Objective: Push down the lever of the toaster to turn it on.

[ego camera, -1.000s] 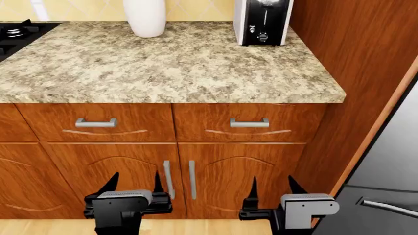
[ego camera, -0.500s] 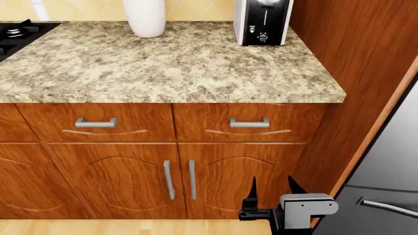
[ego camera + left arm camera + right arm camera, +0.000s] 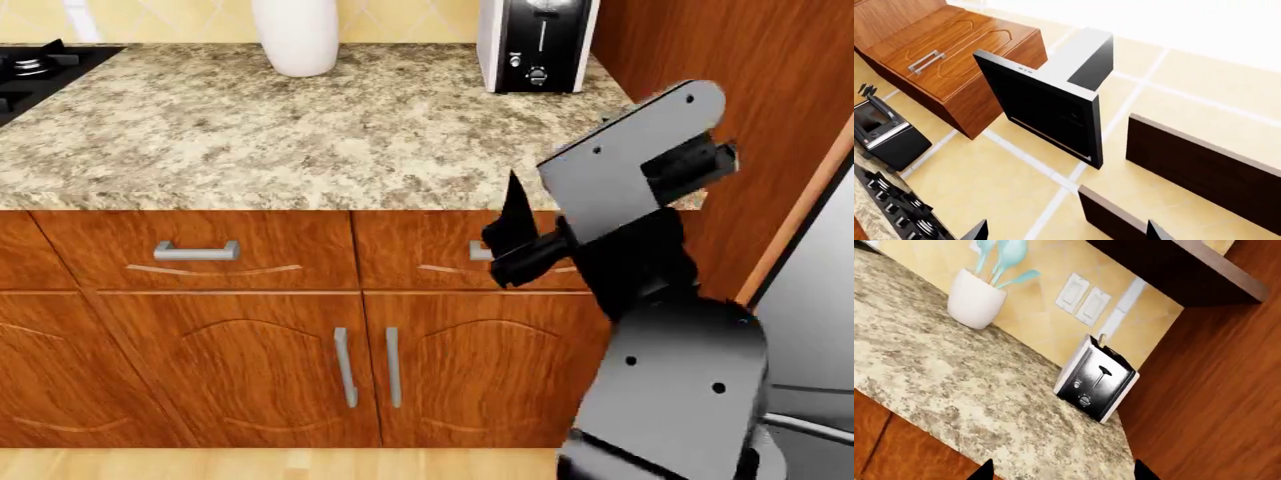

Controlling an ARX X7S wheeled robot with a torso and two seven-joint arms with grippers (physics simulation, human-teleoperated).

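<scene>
The toaster (image 3: pixel 538 45) stands at the back right corner of the countertop (image 3: pixel 334 130), black face toward me. In the right wrist view the toaster (image 3: pixel 1095 382) shows its lever (image 3: pixel 1103 371) at the top of a thin vertical slot, with the round dial below it. My right gripper (image 3: pixel 1062 472) is open and empty, over the counter's front edge, well short of the toaster. In the head view one of its fingers (image 3: pixel 513 215) shows in front of the drawer. My left gripper (image 3: pixel 1066 232) is open and empty, out of the head view, facing the wall.
A white jar (image 3: pixel 296 35) holding teal utensils (image 3: pixel 1004 255) stands left of the toaster. A stove (image 3: pixel 34 65) is at the far left. A tall wooden panel (image 3: pixel 721 60) rises right beside the toaster, with a steel fridge (image 3: pixel 814 330) beyond it.
My left gripper dropped out of the head view. My right arm rose from near the floor to the height of the counter's front edge.
</scene>
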